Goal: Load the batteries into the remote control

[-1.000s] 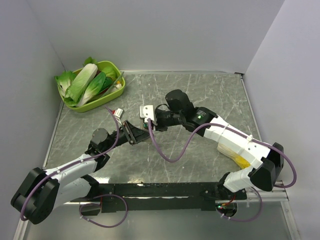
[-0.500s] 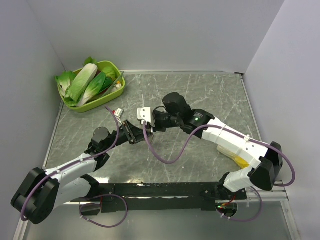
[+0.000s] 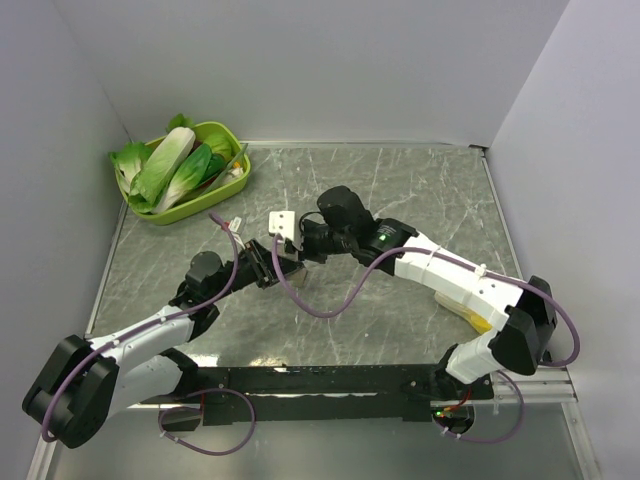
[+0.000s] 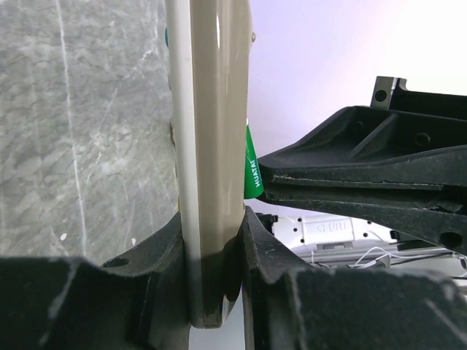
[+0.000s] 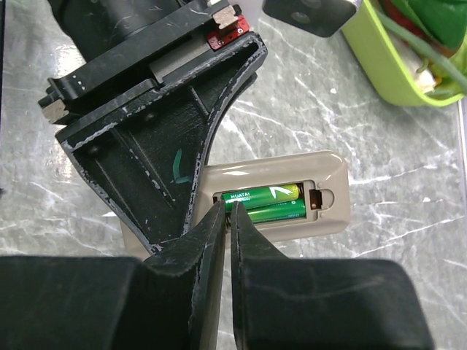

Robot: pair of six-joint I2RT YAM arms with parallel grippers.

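Remote control: the left claw (image 4: 211,222) is clamped on one end of the grey-beige remote control (image 4: 208,109). Its open battery bay (image 5: 270,204) is turned toward the right claw (image 5: 228,211), which we read as steadying it for loading.
Batteries: both green batteries (image 5: 266,203) lie side by side in the bay. From the left wrist, the upper battery (image 4: 250,171) stands proud of the remote's back, so we judge it not fully seated.
Right claw: the fingers are drawn all but together, with only a thin slit and nothing in it. The tips rest at the upper battery's end, likely to press it home.
Left arm: the left arm (image 3: 150,340) stretches low over the desk (image 3: 420,190) toward its middle.
Right arm: the right arm (image 3: 440,270) has its elbow out wide, and its forearm sweeps across to meet the remote.
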